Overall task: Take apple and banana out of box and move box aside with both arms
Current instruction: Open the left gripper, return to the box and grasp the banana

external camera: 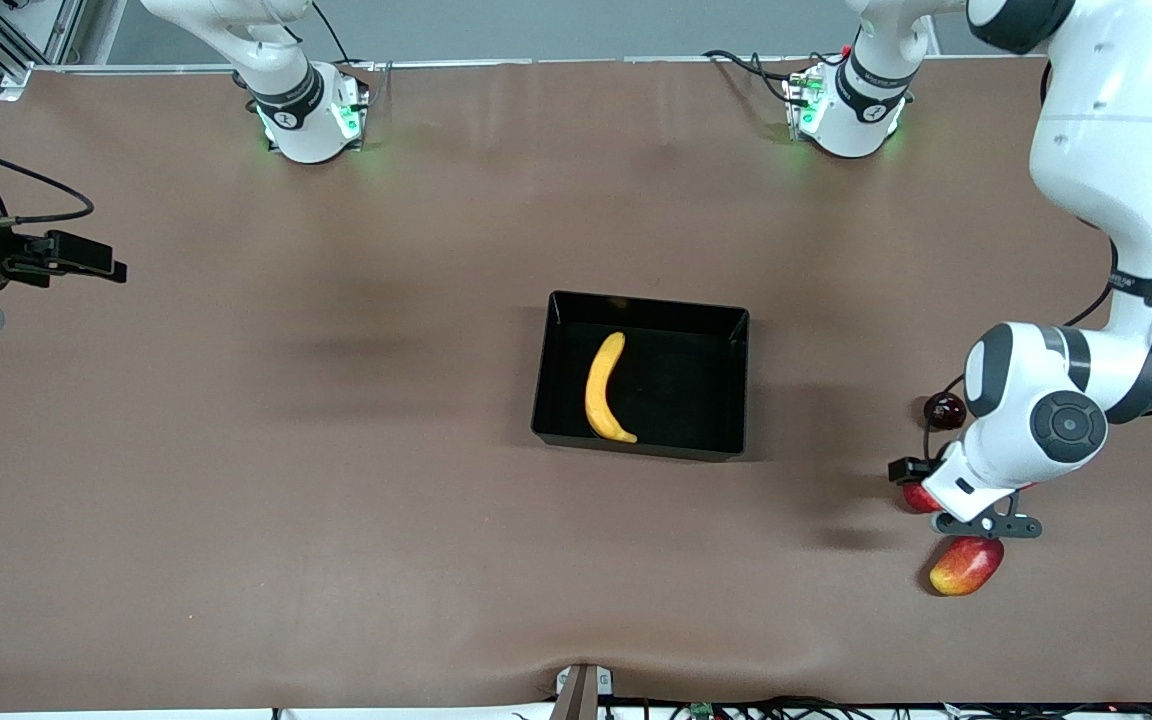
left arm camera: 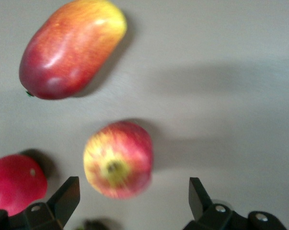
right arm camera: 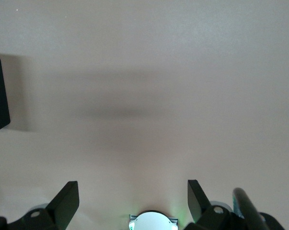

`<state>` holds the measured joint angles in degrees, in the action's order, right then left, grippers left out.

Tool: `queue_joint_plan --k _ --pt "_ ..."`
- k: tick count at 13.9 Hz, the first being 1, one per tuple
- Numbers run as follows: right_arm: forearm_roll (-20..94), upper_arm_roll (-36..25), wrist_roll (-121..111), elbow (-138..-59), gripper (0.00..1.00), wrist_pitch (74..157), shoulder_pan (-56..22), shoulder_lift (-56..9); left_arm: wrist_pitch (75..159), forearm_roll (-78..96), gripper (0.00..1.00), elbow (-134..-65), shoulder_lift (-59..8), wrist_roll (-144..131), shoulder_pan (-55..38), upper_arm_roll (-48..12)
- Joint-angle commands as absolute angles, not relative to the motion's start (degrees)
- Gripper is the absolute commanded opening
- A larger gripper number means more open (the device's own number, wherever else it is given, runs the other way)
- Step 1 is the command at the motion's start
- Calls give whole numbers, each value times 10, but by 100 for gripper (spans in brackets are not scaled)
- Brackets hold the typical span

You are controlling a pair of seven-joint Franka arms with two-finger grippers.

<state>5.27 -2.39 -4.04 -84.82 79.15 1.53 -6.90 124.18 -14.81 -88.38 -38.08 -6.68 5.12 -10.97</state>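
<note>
The black box (external camera: 736,385) sits mid-table with the yellow banana (external camera: 604,388) lying in it. My left gripper (external camera: 981,518) is open above a cluster of fruit toward the left arm's end of the table. In the left wrist view the gripper (left arm camera: 134,199) hangs over the red-and-yellow apple (left arm camera: 118,159), which lies just ahead of the fingertips, apart from them. In the front view only a red edge of the apple (external camera: 919,497) shows beside the hand. My right gripper (external camera: 86,262) waits open and empty over bare table at the right arm's end, as the right wrist view (right arm camera: 133,196) shows.
An oval red-yellow mango (external camera: 966,565) (left arm camera: 72,48) lies nearer the front camera than the apple. An all-red round fruit (left arm camera: 15,187) lies close beside the apple. A dark red round fruit (external camera: 944,410) lies farther from the camera. The right arm's base (right arm camera: 153,221) shows.
</note>
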Motion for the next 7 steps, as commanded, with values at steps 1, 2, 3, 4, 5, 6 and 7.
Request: queue_joint_plan --k 1,2,3,4,5,6,7 --pt "57 -25 -36 -845 100 785 13 -65 1163 -161 100 -899 -318 -115 26 -148" --pt "57 -25 -35 -845 100 785 13 -65 1155 -162 100 -899 -313 -143 18 -169" --pt "57 -25 -36 -845 100 785 14 -65 1155 -161 100 -899 -316 -172 8 -196" --pt "57 -25 -35 -845 100 785 14 -65 1155 -162 100 -896 -320 -216 -13 -214" --pt "57 -25 -35 -845 100 784 13 -65 1160 -162 100 -893 -321 -256 -44 -217" --pt "57 -25 -35 -845 100 783 13 -65 1163 -161 100 -889 -330 -285 -74 -217" --pt "57 -25 -35 -845 100 780 13 -65 1170 -156 100 -882 -339 -309 -103 -217"
